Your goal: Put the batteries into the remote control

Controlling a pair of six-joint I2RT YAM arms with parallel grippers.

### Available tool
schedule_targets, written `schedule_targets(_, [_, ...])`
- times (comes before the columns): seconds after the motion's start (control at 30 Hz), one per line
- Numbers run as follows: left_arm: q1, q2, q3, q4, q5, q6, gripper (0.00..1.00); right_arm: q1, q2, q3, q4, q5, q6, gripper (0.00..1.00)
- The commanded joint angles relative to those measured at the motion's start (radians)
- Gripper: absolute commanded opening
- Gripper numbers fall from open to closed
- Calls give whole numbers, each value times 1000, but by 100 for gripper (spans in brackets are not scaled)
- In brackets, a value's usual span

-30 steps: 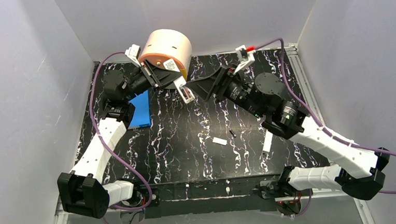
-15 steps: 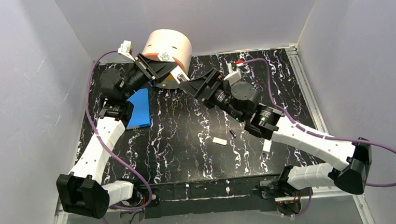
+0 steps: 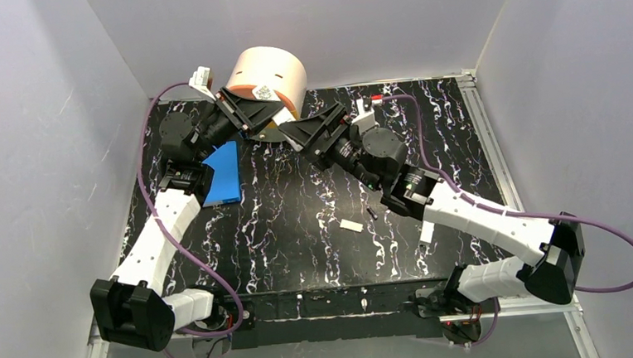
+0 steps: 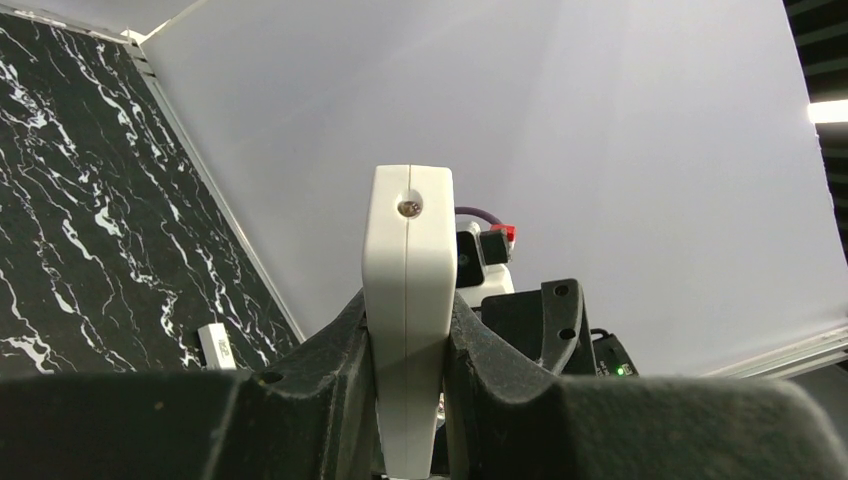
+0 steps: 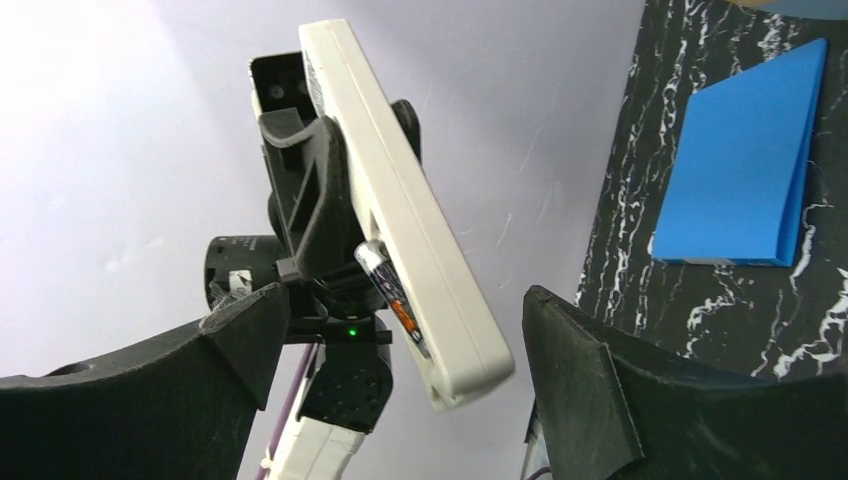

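The left gripper (image 4: pixel 408 345) is clamped narrowly on the remote control (image 4: pixel 408 230), which it holds raised above the far end of the table (image 3: pixel 283 222). The right gripper (image 5: pixel 405 320) is wide open and empty, flanking the remote. One battery (image 5: pixel 392 298) rests on the remote's back face. A second battery (image 3: pixel 371 212) lies on the table.

Two batteries (image 5: pixel 393 290) (image 3: pixel 371 212) and one remote control (image 5: pixel 390 190) are counted. One small white cover piece (image 3: pixel 351 225), one longer white bar (image 3: pixel 426 230), one blue folded pad (image 3: pixel 226 172) and one peach-coloured cylinder (image 3: pixel 272 72) are also tallied, along with a single black marbled table (image 3: pixel 299 221). Two robot arms are seen, one left arm (image 3: pixel 163 230) and one right arm (image 3: pixel 481 217).
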Motion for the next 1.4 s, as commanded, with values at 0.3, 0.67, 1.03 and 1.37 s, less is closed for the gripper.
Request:
schedule_targets(0.3, [-5,-68,-36,123,51,39,0,-14,42,67,62,-38,97,79])
schedule_targets(0.67, [-6,-53,-35,185,42,-6,0,-16,17,8,81,-60,116,57])
schedule_targets(1.03, [-6,-41,-21,183,7,-88,0,-16,-12,-32,106,-40,86,42])
schedule_targets(1.37, [-6,-48,-43,183,15,-113,0,-20,-15,-60,199,-68,33,99])
